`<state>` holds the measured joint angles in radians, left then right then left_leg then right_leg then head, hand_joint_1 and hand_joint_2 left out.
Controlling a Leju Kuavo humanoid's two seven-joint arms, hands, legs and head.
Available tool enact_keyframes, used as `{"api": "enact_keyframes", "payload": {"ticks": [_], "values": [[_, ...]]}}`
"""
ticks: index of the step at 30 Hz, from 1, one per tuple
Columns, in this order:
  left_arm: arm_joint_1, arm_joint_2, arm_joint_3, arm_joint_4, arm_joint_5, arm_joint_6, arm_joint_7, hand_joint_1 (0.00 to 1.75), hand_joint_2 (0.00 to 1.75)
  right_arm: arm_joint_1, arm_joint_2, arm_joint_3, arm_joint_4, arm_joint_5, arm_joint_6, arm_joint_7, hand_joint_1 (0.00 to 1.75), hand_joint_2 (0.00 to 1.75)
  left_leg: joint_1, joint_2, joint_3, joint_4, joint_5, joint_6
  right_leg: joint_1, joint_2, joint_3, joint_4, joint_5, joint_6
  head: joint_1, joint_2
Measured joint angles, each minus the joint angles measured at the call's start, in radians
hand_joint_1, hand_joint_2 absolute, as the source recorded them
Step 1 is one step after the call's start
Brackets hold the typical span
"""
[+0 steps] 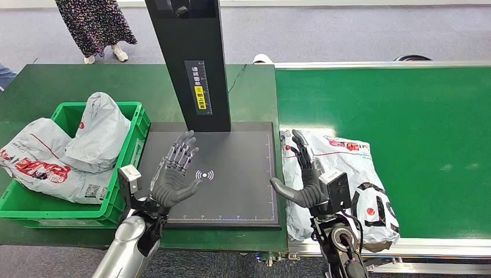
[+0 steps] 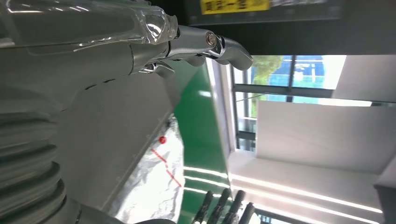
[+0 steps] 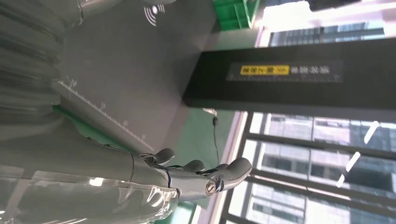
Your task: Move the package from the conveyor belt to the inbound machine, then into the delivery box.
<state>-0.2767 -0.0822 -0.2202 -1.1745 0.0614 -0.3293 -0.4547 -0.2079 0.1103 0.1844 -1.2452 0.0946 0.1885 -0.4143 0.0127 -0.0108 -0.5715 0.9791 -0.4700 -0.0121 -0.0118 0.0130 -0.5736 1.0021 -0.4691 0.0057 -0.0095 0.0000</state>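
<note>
A grey-white plastic package point(image 1: 353, 185) with red and black print lies on the green conveyor belt point(image 1: 405, 116), at its near left end beside the inbound machine. My right hand point(image 1: 305, 174) hovers over the package's left part, fingers spread and holding nothing. My left hand point(image 1: 175, 174) is held open over the inbound machine's dark scan plate point(image 1: 231, 168), left of the wireless symbol. The green delivery box point(image 1: 130, 145) stands left of the machine with two similar packages point(image 1: 87, 145) in it. In the left wrist view the package point(image 2: 154, 186) shows beyond my left hand point(image 2: 116, 51).
The machine's black column point(image 1: 194, 58) rises from the plate's far edge. A person in a patterned skirt point(image 1: 95, 23) stands beyond the table's far left. The conveyor's metal rail point(image 1: 428, 246) runs along the near edge.
</note>
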Motion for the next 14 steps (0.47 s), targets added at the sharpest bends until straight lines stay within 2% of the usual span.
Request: {"api": "enact_keyframes", "payload": {"ticks": [14], "values": [[-0.004,-0.014,-0.001,0.077,-0.001,0.035,-0.005,0.00,1.75,-0.016,0.005,0.028,0.064,-0.011,-0.003,0.003,0.00,1.75,0.000,0.000,0.000,0.000,0.000,0.000,0.000,0.000,0.000,0.000,0.000,0.000,0.000,0.000]]}}
